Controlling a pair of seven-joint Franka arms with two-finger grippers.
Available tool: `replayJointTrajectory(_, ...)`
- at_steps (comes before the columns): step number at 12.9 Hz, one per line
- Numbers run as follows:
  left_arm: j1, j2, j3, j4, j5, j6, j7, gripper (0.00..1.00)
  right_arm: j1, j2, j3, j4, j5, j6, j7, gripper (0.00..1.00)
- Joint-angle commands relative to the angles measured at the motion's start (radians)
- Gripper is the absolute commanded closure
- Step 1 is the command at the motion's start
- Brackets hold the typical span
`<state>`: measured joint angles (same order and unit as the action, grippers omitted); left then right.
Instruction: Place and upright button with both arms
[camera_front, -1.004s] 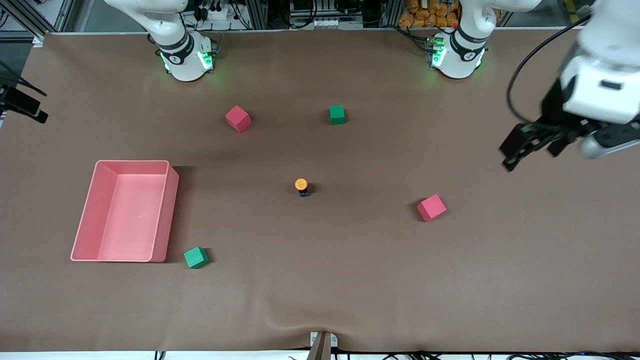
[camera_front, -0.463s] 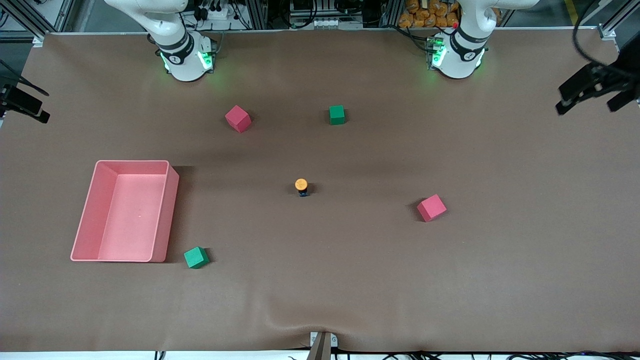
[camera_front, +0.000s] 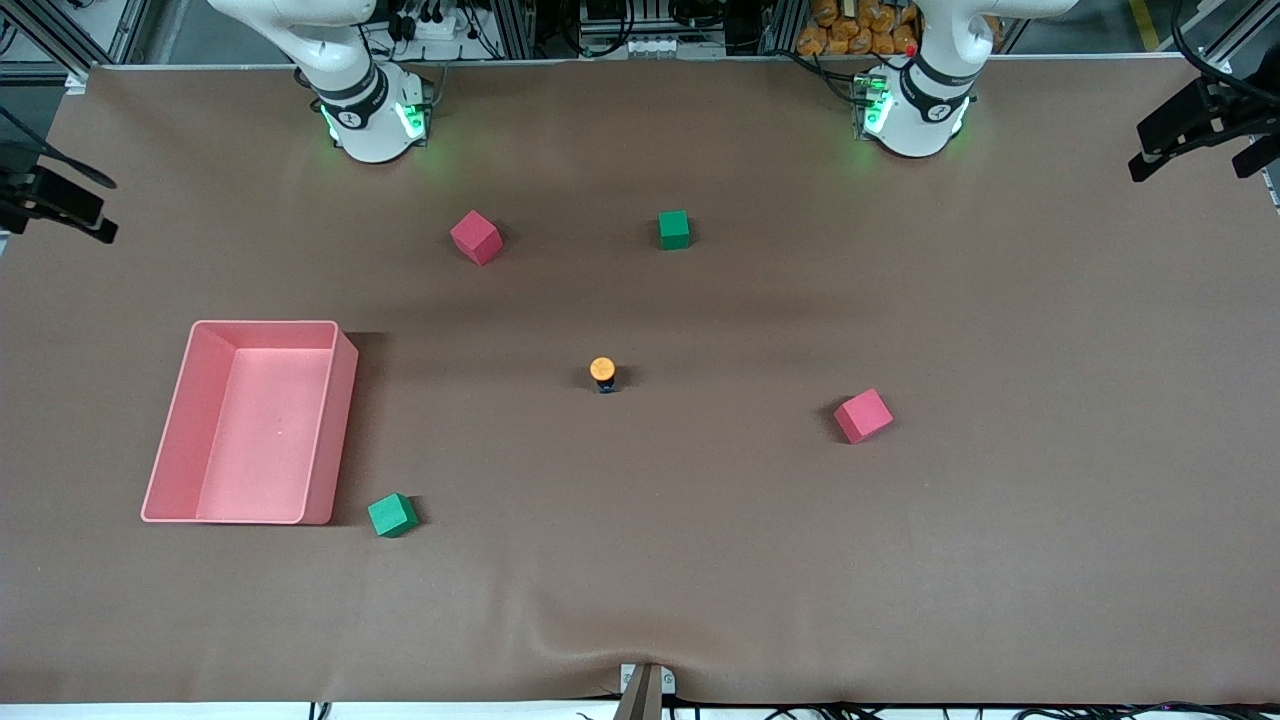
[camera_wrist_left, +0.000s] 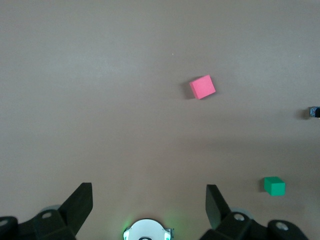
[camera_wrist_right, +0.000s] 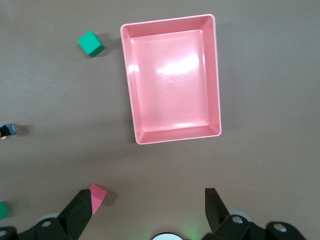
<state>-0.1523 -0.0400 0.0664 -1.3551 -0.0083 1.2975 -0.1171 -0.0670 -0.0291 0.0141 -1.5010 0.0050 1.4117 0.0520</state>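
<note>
A wrinkle marks the brown tabletop (camera_front: 900, 560) at its near edge. The button (camera_front: 602, 373) stands upright mid-table, orange cap up. The left gripper (camera_wrist_left: 149, 202) and right gripper (camera_wrist_right: 146, 206) hang high over the table's ends, fingers wide, holding nothing. Cables and aluminium framing (camera_front: 560, 25) crowd the room past the bases.

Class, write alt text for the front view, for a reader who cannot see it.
A tiny orange-capped button stands upright mid-table, both grippers wide of it: the left gripper and right gripper open at the table's ends. Two red cubes, two green cubes and an empty pink tray surround it.
</note>
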Motion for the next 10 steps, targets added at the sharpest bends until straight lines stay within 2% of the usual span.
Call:
replayJointTrajectory(1,0.040,-0.044,-0.049,-0.050,-0.005,-0.003,0.017,0.00,0.019,-0.008,-0.005,0.010,0.012,-0.030,0.026,0.00)
replayJointTrajectory(2,0.049,-0.052,-0.072,-0.070,-0.002,-0.003,0.017,0.00,0.018,-0.008,-0.006,0.011,0.010,-0.030,0.026,0.00)
replayJointTrajectory(5,0.054,-0.083,-0.079,-0.124,0.002,-0.001,0.017,0.00,0.022,-0.008,-0.005,0.010,0.010,-0.031,0.026,0.00)
replayJointTrajectory(10,0.077,-0.072,-0.071,-0.111,0.041,0.002,0.016,0.00,0.030,-0.006,-0.005,0.008,0.006,-0.033,0.026,0.00)
